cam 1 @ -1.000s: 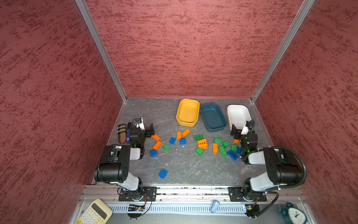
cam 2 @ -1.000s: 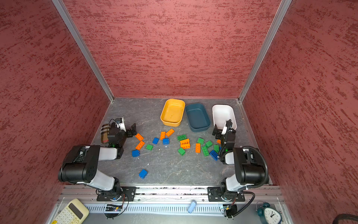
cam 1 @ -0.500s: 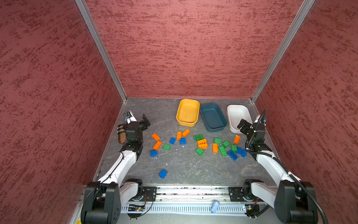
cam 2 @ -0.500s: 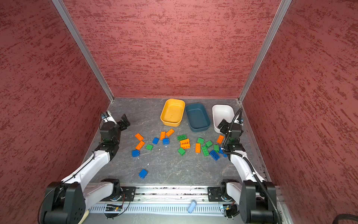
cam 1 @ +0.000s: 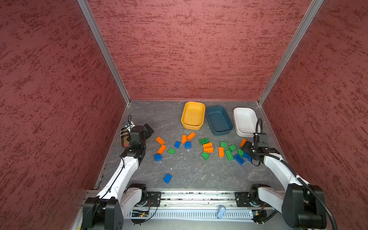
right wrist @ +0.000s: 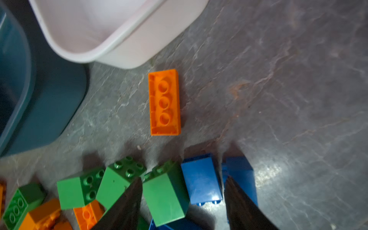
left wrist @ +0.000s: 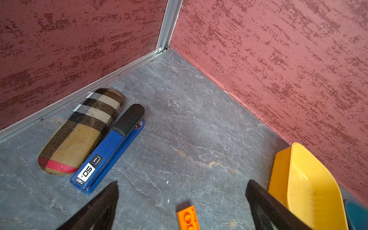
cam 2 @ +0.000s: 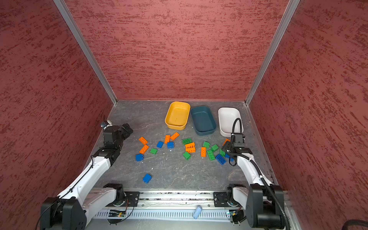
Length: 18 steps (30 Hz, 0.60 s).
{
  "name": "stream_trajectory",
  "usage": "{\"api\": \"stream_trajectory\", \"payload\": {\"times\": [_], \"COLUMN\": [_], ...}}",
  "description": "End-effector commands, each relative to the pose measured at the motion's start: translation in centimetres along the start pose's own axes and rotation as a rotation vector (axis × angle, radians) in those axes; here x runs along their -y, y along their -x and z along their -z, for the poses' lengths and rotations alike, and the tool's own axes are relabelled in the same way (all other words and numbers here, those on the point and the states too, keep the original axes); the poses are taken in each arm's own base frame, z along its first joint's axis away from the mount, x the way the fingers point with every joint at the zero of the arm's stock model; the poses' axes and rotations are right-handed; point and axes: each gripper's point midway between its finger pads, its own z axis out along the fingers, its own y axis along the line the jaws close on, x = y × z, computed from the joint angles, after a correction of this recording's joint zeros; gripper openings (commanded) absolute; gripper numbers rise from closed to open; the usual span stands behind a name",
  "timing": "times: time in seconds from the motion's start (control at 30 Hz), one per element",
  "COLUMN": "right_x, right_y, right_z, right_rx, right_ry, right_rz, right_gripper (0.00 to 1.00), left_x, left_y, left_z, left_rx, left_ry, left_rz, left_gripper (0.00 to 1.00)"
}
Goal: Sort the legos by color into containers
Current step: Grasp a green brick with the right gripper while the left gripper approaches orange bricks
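Orange, blue and green legos lie scattered across the grey floor in both top views, with one blue brick (cam 1: 167, 178) alone near the front. The yellow container (cam 1: 192, 126), teal container (cam 1: 219, 119) and white container (cam 1: 245, 121) stand empty at the back. My left gripper (cam 1: 148, 129) (left wrist: 182, 183) is open at the far left, with an orange brick (left wrist: 188, 219) on the floor between its fingers. My right gripper (cam 1: 248, 147) (right wrist: 183, 178) is down in the right cluster. Its jaws stand apart around a green brick (right wrist: 165, 195) and a blue brick (right wrist: 201, 179). An orange brick (right wrist: 164, 102) lies beyond them.
A plaid glasses case (left wrist: 79, 131) and a blue stapler (left wrist: 109, 149) lie by the left wall beside my left gripper. Red walls close in the floor on three sides. A pale blue cap (cam 1: 221, 212) rests on the front rail.
Both elbows have swung toward the front. My right gripper has dropped into the right cluster and its jaws have narrowed around two bricks. My left gripper stays wide.
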Motion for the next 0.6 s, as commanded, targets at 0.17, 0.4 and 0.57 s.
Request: {"api": "stream_trajectory", "payload": {"times": [0.17, 0.4, 0.57], "right_x": [-2.1, -1.7, -1.4], "right_y": [-1.3, -2.6, -2.6], "right_z": [-1.6, -2.5, -2.8], "right_rx": [-0.146, -0.197, -0.173], "right_ry": [0.030, -0.024, -0.060], "right_rz": [0.083, 0.131, 0.135], "right_gripper": [0.60, 0.58, 0.51], "left_x": [0.9, 1.5, 4.1], "left_y": [-0.9, -1.2, -2.0], "left_z": [-0.1, 0.2, 0.6], "left_rx": [-0.067, -0.068, -0.068], "left_ry": [-0.033, -0.030, 0.001], "left_rz": [-0.008, -0.055, -0.190], "left_gripper": [0.99, 0.99, 0.99]}}
